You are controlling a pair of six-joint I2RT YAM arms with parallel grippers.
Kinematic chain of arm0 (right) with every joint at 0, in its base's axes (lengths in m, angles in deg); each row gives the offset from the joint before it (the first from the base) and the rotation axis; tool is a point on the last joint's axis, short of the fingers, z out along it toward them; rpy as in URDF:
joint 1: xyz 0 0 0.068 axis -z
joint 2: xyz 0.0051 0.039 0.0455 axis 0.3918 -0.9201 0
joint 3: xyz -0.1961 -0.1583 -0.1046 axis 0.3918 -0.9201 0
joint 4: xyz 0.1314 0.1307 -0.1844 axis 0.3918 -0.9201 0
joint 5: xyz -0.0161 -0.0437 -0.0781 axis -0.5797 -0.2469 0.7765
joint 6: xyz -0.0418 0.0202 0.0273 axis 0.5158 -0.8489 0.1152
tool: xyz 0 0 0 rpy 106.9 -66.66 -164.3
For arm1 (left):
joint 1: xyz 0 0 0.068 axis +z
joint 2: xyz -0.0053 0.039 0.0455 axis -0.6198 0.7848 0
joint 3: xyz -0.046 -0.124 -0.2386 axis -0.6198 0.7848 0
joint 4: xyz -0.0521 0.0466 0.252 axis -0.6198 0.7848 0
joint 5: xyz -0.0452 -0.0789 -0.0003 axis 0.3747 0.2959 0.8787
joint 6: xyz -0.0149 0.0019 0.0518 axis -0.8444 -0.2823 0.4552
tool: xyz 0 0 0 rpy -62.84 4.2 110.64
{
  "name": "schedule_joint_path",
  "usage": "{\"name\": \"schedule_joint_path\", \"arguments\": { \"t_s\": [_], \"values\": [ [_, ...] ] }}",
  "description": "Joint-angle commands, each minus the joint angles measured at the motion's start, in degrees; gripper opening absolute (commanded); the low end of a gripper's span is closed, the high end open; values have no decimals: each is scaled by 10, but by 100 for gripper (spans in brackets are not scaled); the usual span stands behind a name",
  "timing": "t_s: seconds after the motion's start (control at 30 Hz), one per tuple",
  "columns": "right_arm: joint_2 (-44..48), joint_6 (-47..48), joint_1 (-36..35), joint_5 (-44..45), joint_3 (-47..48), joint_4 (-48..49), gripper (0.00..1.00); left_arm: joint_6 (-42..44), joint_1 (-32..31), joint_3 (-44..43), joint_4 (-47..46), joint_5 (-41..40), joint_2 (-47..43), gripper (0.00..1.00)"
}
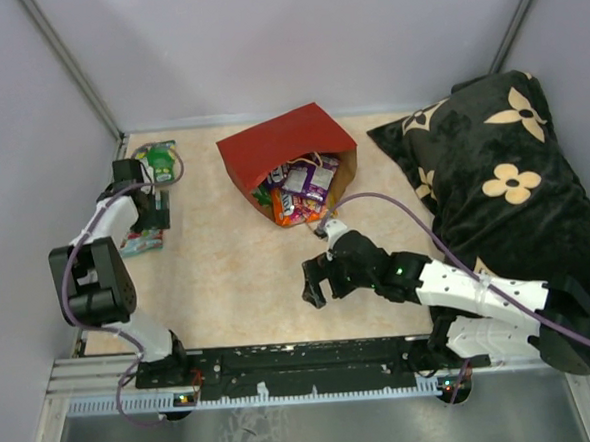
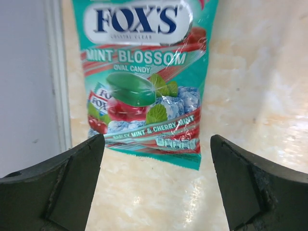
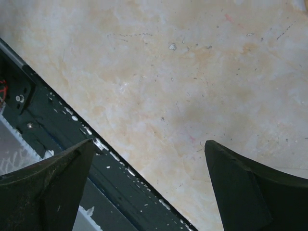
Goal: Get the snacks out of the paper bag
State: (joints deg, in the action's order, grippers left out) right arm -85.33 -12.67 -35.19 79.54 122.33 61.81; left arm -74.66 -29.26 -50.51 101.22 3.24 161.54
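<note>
The left gripper [image 2: 156,144] has its fingers [image 2: 72,183] wide apart with nothing between them. A teal Fox's mint packet [image 2: 144,82] lies flat on the table [image 2: 250,96] just past their tips, close to the left edge. The right gripper [image 3: 149,142] is spread just as wide over bare table by the near edge (holding nothing). The paper bag [image 1: 285,146] lies on its side near the middle of the far edge, snacks [image 1: 298,186] bunched in its mouth; a green packet [image 1: 158,161] sits in the far left corner
</note>
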Motion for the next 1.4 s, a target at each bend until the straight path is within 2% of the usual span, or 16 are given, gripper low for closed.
{"name": "schedule_joint_path", "arguments": {
  "t_s": [0.0,0.1,0.17,0.27,0.37,0.57,0.87,1.07,1.37],
  "values": [
    [41,-40,48,-20,-4,81,99,-9,-43,10,-38,-30,-94,98],
    [42,-103,167,-134,-27,157,95,-4,-102,28,-66,0,-170,100],
    [30,-146,244,-180,-39,214,88,-13,-131,50,-88,90,-228,100],
    [-6,-201,322,-197,-35,273,85,-74,-142,102,-130,232,-300,100],
    [-53,-252,360,-183,-32,320,80,-148,-141,156,-176,316,-366,100],
    [-136,-273,368,-110,-29,354,68,-200,-142,209,-174,376,-444,100],
    [-252,-248,368,-42,-36,421,50,-220,-142,239,-162,494,-451,100],
    [-359,-231,364,-40,4,466,46,-233,-142,256,-169,530,-474,100],
    [-442,-238,318,-1,57,484,46,-240,-142,258,-189,590,-469,100]
  ]
}}
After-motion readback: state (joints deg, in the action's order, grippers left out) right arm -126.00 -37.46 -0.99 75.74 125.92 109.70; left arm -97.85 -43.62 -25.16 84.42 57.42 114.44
